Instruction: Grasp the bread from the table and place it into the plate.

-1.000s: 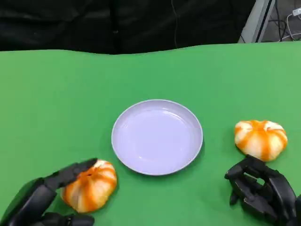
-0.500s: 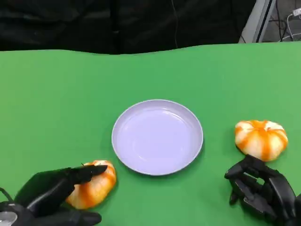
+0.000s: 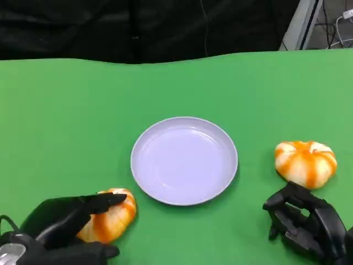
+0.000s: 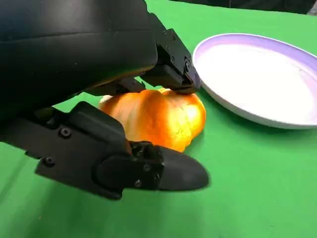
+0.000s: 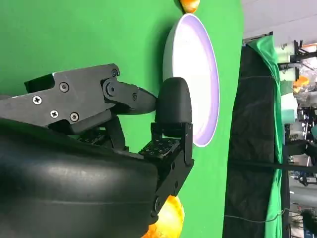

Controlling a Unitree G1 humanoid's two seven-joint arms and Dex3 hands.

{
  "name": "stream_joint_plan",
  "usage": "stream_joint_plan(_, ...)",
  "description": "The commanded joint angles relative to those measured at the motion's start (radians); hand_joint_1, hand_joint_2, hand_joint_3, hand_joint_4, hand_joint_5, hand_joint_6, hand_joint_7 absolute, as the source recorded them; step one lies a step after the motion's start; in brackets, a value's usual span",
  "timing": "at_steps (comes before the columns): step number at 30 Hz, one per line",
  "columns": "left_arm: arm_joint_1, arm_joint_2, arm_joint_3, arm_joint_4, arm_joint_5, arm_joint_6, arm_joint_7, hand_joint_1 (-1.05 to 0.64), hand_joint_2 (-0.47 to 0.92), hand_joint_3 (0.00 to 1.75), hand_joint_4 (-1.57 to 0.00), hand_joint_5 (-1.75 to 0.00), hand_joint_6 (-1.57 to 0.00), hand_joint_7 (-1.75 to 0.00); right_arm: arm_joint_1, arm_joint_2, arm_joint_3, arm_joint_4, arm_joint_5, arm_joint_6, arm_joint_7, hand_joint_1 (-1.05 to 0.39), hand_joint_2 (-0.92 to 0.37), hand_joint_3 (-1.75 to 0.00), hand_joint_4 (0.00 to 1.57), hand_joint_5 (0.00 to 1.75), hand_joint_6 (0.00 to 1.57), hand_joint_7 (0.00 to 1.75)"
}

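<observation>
An orange-and-white bread [image 3: 113, 218] lies on the green table near my left, close to the lilac plate [image 3: 185, 160]. My left hand [image 3: 58, 229] is open around it. In the left wrist view its fingers [image 4: 171, 69] are at the top of the bread [image 4: 163, 116], its thumb lies against the near side, and the plate [image 4: 257, 74] is just beyond. A second bread [image 3: 305, 163] sits to the right of the plate. My right hand [image 3: 306, 223] rests just in front of it, fingers curled in and holding nothing.
The green table [image 3: 66, 110] runs back to a black curtain. In the right wrist view, past my right hand [image 5: 99, 163], the plate [image 5: 190, 74] lies flat and the second bread [image 5: 171, 218] peeks out beside the hand.
My left hand has come down over the bread on the left, which has shifted slightly towards the plate. The right hand and the second bread have stayed put.
</observation>
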Motion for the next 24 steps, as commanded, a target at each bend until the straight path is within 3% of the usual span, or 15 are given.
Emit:
stream_joint_plan(1,0.012,0.038,-0.015,0.002,-0.008,0.028,-0.024,-0.19,0.91,0.03,-0.57,0.0,-0.5,0.0,0.013,-0.013,-0.005,-0.006,0.006,0.001,-0.002,-0.28,-0.92,-0.53,0.72,1.75,0.63,1.49)
stream_joint_plan(12,0.012,0.06,-0.028,-0.003,-0.02,0.038,-0.029,-0.12,0.9,0.01,-0.59,-0.01,-0.54,-0.01,0.01,-0.009,-0.013,-0.004,0.021,0.002,0.013,-0.27,-0.92,-0.53,0.72,1.75,0.64,1.49)
stream_joint_plan(17,0.005,0.069,-0.045,-0.01,0.004,0.071,-0.036,-0.11,0.89,0.0,-0.7,-0.06,-0.7,-0.07,0.012,-0.01,-0.009,-0.005,0.012,-0.002,0.0,-0.28,-0.92,-0.52,0.72,1.75,0.64,1.48)
stream_joint_plan(21,0.004,0.062,-0.056,-0.007,0.03,0.092,-0.004,-0.1,0.89,0.0,-0.71,-0.09,-0.74,-0.07,0.012,-0.011,-0.007,-0.006,0.011,-0.002,-0.002,-0.28,-0.92,-0.52,0.72,1.75,0.64,1.47)
stream_joint_plan(22,0.004,0.052,-0.06,0.003,0.055,0.102,0.034,-0.08,0.89,0.0,-0.59,-0.68,-0.73,-0.37,0.012,-0.011,-0.008,-0.007,0.014,-0.001,0.001,-0.28,-0.92,-0.53,0.72,1.75,0.64,1.47)
stream_joint_plan(23,0.003,0.043,-0.065,0.014,0.078,0.107,0.074,-0.05,0.88,0.0,-0.45,-1.28,-0.63,-0.88,0.011,-0.011,-0.008,-0.006,0.016,-0.001,0.004,-0.27,-0.92,-0.53,0.72,1.75,0.64,1.47)
stream_joint_plan(24,0.005,0.03,-0.068,0.024,0.098,0.113,0.122,-0.04,0.88,0.0,-0.42,-1.49,-0.57,-1.12,0.012,-0.011,-0.009,-0.006,0.015,-0.002,0.002,-0.27,-0.92,-0.53,0.72,1.75,0.64,1.47)
